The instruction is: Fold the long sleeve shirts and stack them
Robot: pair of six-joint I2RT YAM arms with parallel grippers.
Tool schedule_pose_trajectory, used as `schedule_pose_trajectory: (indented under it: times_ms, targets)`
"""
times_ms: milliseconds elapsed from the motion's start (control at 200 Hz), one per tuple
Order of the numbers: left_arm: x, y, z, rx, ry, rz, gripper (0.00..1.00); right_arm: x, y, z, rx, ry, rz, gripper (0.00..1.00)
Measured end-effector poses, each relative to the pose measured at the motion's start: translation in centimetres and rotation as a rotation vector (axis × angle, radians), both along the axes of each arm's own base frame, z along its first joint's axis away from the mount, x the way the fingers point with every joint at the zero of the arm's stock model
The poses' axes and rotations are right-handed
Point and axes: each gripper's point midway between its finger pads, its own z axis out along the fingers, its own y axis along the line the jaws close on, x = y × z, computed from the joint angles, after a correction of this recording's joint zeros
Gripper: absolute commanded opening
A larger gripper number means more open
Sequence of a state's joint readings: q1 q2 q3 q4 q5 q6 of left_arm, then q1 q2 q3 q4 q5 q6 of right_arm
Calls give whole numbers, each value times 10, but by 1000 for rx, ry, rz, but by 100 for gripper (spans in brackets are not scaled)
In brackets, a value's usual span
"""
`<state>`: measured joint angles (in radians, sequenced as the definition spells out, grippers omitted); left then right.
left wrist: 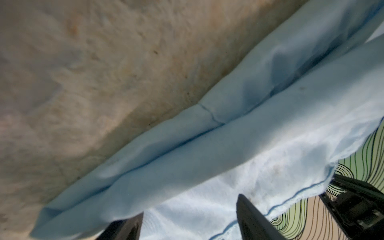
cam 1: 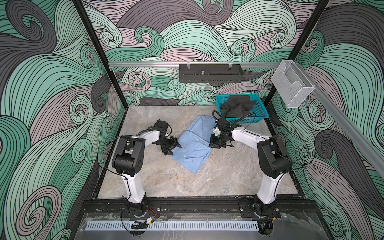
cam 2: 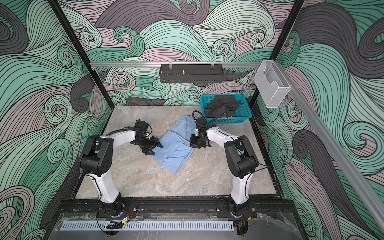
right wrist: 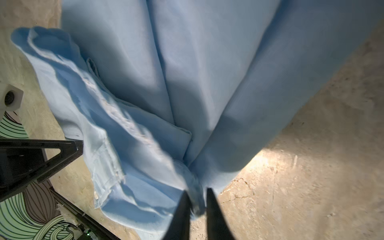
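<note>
One light blue long sleeve shirt (cam 1: 194, 145) (cam 2: 176, 146) lies crumpled slantwise in the middle of the marbled table, a white button showing on its front. My left gripper (cam 1: 174, 149) (cam 2: 155, 149) is at the shirt's left edge and open. In the left wrist view its spread fingers (left wrist: 253, 220) straddle a raised pale hem of the shirt (left wrist: 207, 145). My right gripper (cam 1: 216, 146) (cam 2: 196, 145) is at the shirt's right edge. In the right wrist view it (right wrist: 197, 199) is shut on a bunched fold of the shirt (right wrist: 187, 83), whose creases run together at the tips.
A teal mesh basket (cam 1: 262, 113) (cam 2: 247, 113) with dark clothes (cam 1: 236, 108) stands at the back right, just behind the right arm. A black shelf (cam 1: 211, 73) hangs on the back wall, a clear holder (cam 1: 292, 87) on the right rail.
</note>
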<state>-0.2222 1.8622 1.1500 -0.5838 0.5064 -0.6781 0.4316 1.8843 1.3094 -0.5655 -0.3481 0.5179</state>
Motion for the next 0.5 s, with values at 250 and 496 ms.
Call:
schedule_pose_trajectory:
  times_ms: [250,496]
  targets:
    - [-6,-10,28,-26,-52,11,81,63,9,54,-41,-186,41,41]
    - [-29,-56,77,-151,-170,81,81,113,11,14,-158,-186,73,37]
